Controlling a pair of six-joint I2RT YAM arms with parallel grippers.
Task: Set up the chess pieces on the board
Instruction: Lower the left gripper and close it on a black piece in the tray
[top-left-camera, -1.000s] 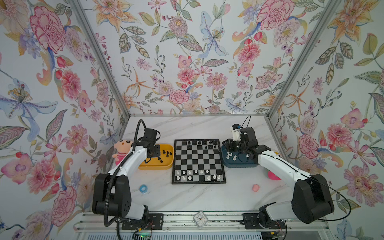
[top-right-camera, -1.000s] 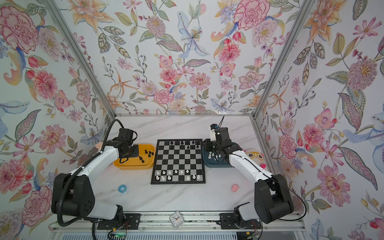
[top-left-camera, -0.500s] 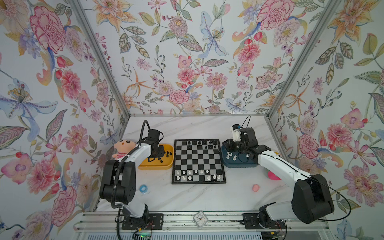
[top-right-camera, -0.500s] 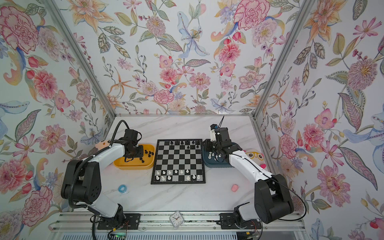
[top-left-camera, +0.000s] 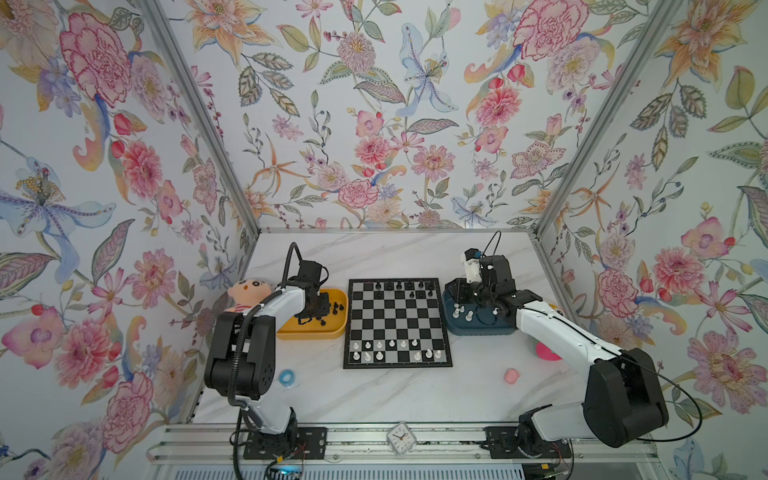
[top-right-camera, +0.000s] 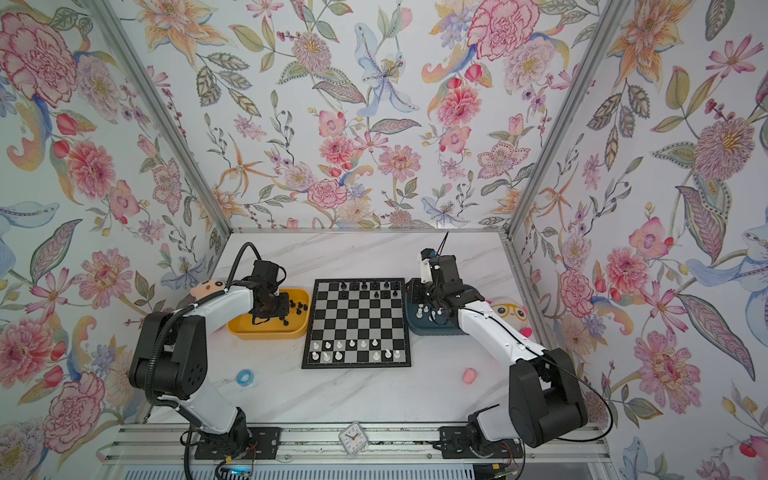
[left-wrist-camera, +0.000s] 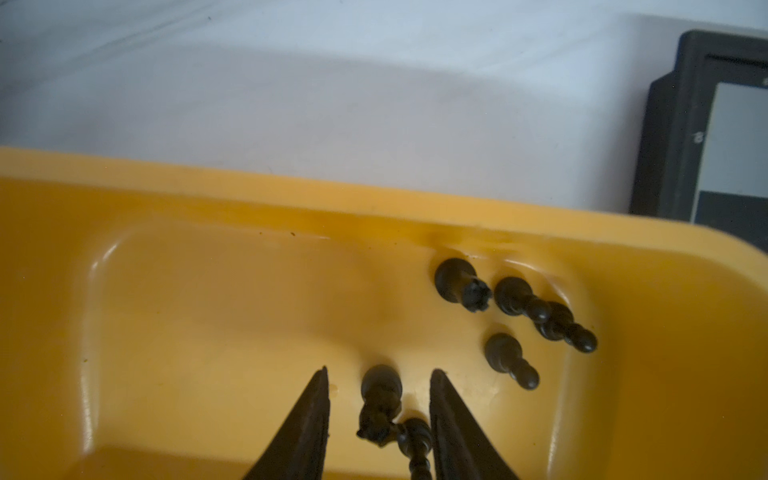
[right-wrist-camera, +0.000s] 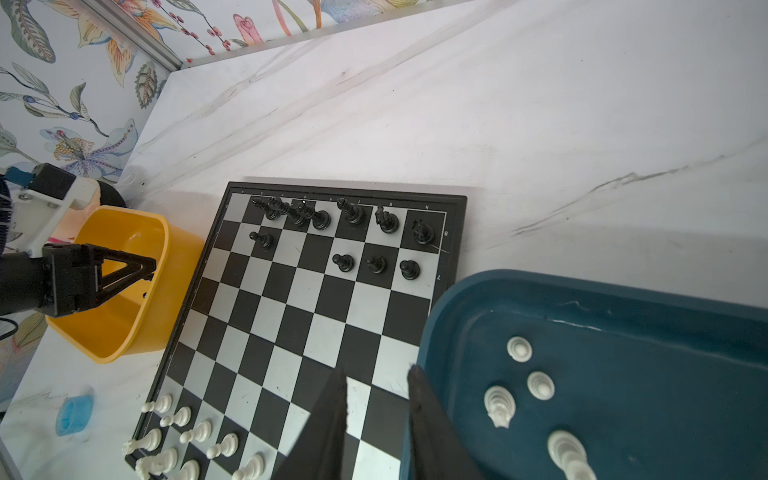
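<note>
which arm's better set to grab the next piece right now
Left: the left fingers are down in the yellow tray, open on either side of a black piece. The right fingers are open too but have nothing between them; the white pieces in the blue tray lie clear of them.

The board (top-left-camera: 397, 322) is checkered in black and silvery grey and is framed in black. Black chess pieces (left-wrist-camera: 380, 399) are seen between the dark fingers (left-wrist-camera: 303, 428) of the left gripper (left-wrist-camera: 379, 370), against the plain yellow tray (left-wrist-camera: 208, 311) below it. Beside the right gripper (right-wrist-camera: 376, 369), whose fingers are likewise dark, white chess pieces (right-wrist-camera: 519, 348) are set off against a plain dark blue tray (right-wrist-camera: 623, 353). The table (top-left-camera: 374, 399) under both grippers is white, marbled with faint grey veins. The walls (top-left-camera: 374, 124) beyond them are papered with pink, orange and blue flowers and green leaves on white. The arms (top-left-camera: 552, 328) are coloured white and black.
</note>
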